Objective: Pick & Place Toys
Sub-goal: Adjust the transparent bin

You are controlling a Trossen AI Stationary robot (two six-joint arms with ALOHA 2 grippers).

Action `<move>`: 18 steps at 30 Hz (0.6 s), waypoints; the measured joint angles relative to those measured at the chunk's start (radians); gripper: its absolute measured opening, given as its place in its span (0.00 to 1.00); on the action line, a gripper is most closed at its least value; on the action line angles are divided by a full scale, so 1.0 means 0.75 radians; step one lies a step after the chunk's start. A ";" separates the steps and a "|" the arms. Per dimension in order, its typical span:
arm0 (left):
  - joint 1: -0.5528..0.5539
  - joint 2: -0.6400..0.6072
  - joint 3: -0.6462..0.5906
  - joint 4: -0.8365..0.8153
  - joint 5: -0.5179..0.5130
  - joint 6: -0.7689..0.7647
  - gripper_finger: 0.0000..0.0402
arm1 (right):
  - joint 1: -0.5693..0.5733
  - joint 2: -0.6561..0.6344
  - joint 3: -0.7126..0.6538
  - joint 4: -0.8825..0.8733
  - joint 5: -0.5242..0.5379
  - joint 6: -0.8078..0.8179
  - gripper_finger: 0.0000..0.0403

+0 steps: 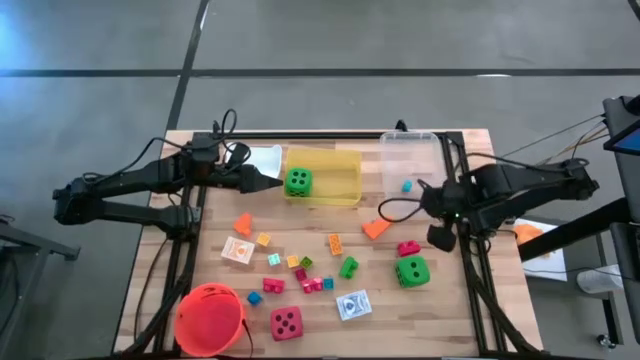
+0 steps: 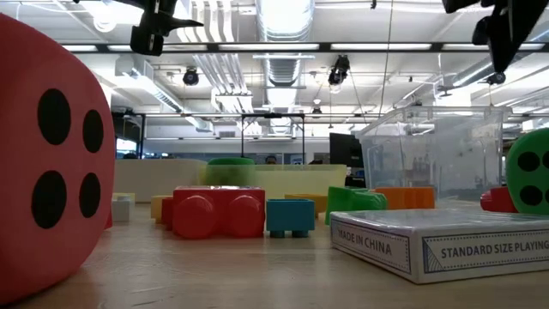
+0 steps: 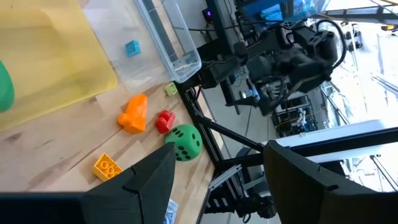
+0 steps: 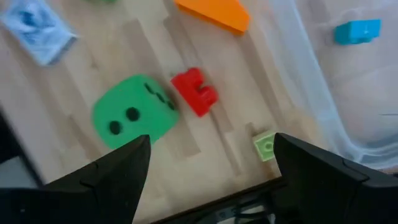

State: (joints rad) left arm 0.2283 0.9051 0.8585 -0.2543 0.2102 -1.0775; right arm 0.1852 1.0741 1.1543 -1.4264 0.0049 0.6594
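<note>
Left gripper [image 1: 268,180]: fingers apart, holding nothing, at the yellow bin's [image 1: 340,160] edge. Green die [image 1: 298,181]: inside that bin, just beside the left fingertips. Right gripper [image 1: 441,238]: fingers spread wide, empty, raised over the table's right side, near the clear bin [image 1: 407,150], which contains one blue block [image 1: 407,186]. Second green die [image 1: 411,270] and red block [image 1: 408,248]: on the table close to the right gripper. Orange wedge [image 1: 375,228]: beside them. Pink-red die [image 1: 286,322]: near edge, beside the orange-red bucket [image 1: 209,318]. Small blocks and cards: scattered mid-table.
</note>
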 joint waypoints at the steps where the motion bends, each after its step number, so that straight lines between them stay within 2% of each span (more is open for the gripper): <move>1: 0.000 0.000 0.000 0.000 0.000 0.003 0.58 | 0.008 0.002 -0.019 0.002 0.019 0.000 0.80; 8: 0.006 0.000 0.000 0.000 0.000 0.016 0.58 | -0.056 -0.001 -0.240 0.074 0.076 -0.111 0.55; 11: 0.006 0.000 0.000 0.000 0.000 0.015 0.58 | -0.108 -0.002 -0.311 0.075 0.151 -0.112 0.44; 18: 0.006 0.000 0.000 0.000 0.000 0.011 0.58 | -0.214 -0.037 -0.350 0.169 0.232 -0.133 0.25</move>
State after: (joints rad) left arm 0.2329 0.9051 0.8585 -0.2543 0.2102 -1.0695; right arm 0.0244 1.0463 0.8917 -1.2996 0.1792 0.5598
